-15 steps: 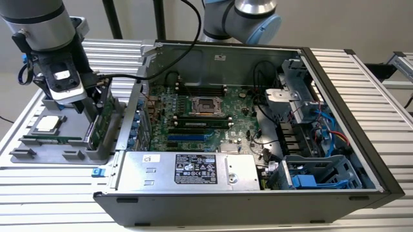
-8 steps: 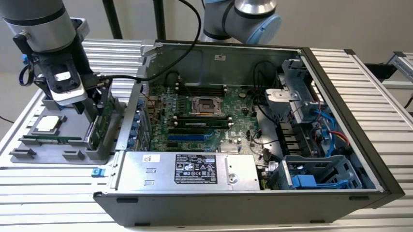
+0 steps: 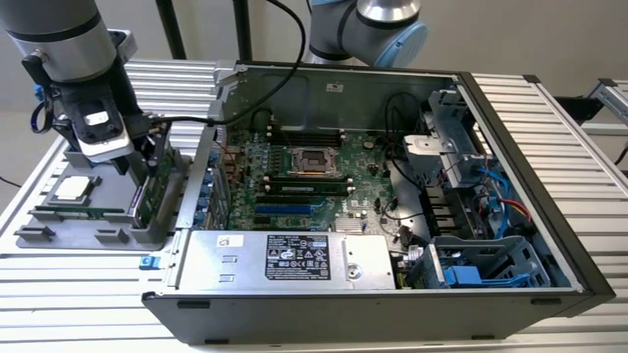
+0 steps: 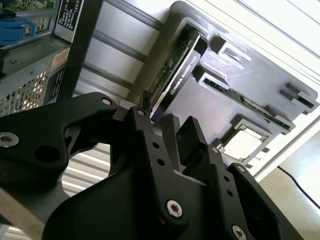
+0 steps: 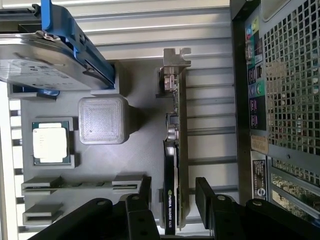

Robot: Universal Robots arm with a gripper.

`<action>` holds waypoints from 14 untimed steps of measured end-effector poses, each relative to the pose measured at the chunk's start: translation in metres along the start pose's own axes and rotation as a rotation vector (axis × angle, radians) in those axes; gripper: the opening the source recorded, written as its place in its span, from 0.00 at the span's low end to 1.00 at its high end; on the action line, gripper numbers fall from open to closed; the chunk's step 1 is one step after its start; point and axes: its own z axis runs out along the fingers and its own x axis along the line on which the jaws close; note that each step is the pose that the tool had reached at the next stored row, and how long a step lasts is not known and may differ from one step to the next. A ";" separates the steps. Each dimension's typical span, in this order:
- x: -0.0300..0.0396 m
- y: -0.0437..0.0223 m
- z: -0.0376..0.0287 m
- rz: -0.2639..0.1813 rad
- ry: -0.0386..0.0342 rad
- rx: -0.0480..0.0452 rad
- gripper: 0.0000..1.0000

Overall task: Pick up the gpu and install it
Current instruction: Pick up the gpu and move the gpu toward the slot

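Observation:
The gpu [image 5: 172, 200] stands on its long edge in a slot of the grey holder tray [image 5: 135, 165], its silver end bracket [image 5: 176, 65] at the far end. In the exterior view the gpu [image 3: 147, 195] sits at the tray's side nearest the computer case. My gripper [image 5: 173, 192] is low over it and open, one black finger [image 5: 145, 192] on each face of the card, with small gaps to the card. The second wrist view shows the gpu [image 4: 177, 70] running away from between the gripper [image 4: 167, 112] fingers.
The tray also holds a silver hard drive with blue rails [image 5: 45, 60], a processor chip [image 5: 50, 142], a grey block [image 5: 101, 120] and a memory stick [image 4: 240, 100]. The open computer case [image 3: 530, 191] lies at the exterior view's right, with motherboard slots [image 3: 290, 208] and power supply [image 3: 284, 257].

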 end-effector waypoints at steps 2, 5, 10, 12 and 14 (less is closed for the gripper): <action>0.0000 0.0000 0.0006 0.000 -0.0001 0.0000 1.00; 0.0002 -0.0001 0.0016 0.000 -0.0001 -0.0001 1.00; 0.0004 -0.0002 0.0046 0.000 -0.0026 -0.0002 1.00; 0.0003 -0.0003 0.0061 0.000 -0.0039 -0.0005 1.00; 0.0004 -0.0004 0.0076 0.000 -0.0042 -0.0004 1.00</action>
